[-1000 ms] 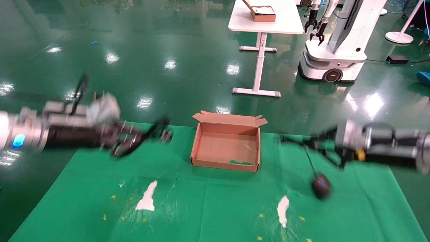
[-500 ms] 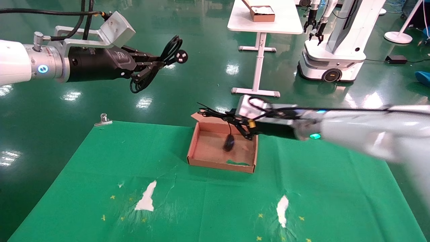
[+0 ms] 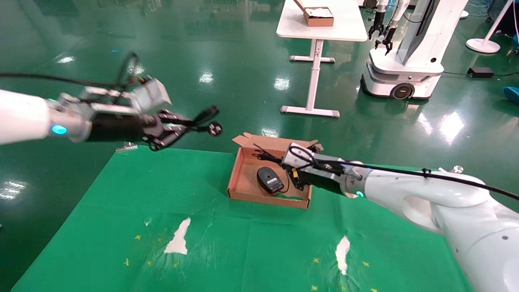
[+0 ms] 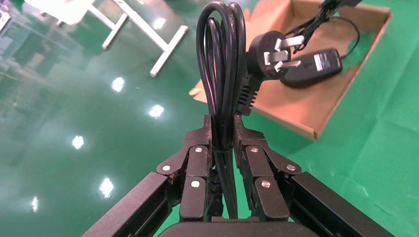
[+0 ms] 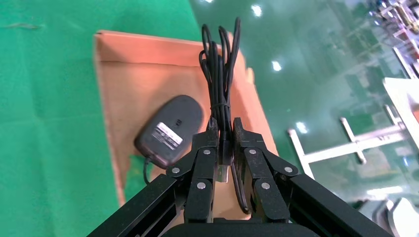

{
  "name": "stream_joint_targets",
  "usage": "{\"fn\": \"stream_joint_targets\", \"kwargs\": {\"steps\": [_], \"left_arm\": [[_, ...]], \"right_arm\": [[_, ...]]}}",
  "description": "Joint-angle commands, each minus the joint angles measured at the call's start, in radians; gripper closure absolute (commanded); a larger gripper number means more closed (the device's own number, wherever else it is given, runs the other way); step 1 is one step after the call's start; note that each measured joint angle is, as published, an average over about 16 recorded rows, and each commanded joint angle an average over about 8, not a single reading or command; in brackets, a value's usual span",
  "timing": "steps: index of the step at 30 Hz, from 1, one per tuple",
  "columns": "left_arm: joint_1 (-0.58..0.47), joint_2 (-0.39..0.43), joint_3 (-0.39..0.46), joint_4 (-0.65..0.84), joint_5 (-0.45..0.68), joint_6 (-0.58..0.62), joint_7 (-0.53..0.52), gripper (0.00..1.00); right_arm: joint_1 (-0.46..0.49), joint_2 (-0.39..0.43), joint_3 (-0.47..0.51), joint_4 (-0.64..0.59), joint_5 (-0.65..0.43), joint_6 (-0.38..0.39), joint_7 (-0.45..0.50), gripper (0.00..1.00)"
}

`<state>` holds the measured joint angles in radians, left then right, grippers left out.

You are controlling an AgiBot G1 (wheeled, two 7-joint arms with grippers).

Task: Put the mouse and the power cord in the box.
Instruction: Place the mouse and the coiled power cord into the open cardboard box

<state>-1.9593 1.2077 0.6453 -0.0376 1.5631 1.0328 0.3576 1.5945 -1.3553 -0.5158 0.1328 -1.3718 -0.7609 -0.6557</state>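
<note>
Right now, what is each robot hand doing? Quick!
Left tool: closed on the power cord, up in the air.
Right tool: closed on the mouse's cable bundle; the mouse lies in the box.

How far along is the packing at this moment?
The mouse lies in the box, but the right hand grips its bundled cable. The left hand holds the power cord short of the box. Still to do: release the cable, place the cord.
</note>
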Motion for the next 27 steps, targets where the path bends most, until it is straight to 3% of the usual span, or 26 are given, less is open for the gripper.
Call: {"fn": "stream_joint_targets", "kwargs": {"steps": [1, 7, 13, 16, 23, 27], "left_arm": [[0.016, 0.016, 0.004, 0.002, 0.006, -0.020, 0.018, 1.00], [0.106, 0.133, 0.014, -0.035, 0.016, -0.255, 0.060, 1.00], [0.222, 0.164, 0.059, -0.193, 0.003, -0.246, 0.085, 1.00], [0.262, 0.164, 0.102, -0.274, -0.011, -0.205, 0.078, 1.00], [0.300, 0.167, 0.223, -0.397, -0.049, -0.206, -0.011, 1.00], [0.287, 0.169, 0.308, -0.453, -0.053, -0.264, -0.068, 1.00]], "right_arm": [[-0.003, 0.000, -0.007, 0.005, 0.004, -0.003, -0.003, 0.00], [0.015, 0.030, 0.003, -0.023, 0.030, 0.015, -0.051, 0.00], [0.089, 0.133, 0.023, -0.032, 0.054, -0.030, -0.123, 0.00], [0.144, 0.214, 0.030, -0.009, 0.065, -0.138, -0.155, 0.00], [0.269, 0.405, 0.033, 0.049, 0.081, -0.504, -0.164, 0.00], [0.316, 0.461, 0.031, 0.070, 0.079, -0.575, -0.129, 0.00]]}}
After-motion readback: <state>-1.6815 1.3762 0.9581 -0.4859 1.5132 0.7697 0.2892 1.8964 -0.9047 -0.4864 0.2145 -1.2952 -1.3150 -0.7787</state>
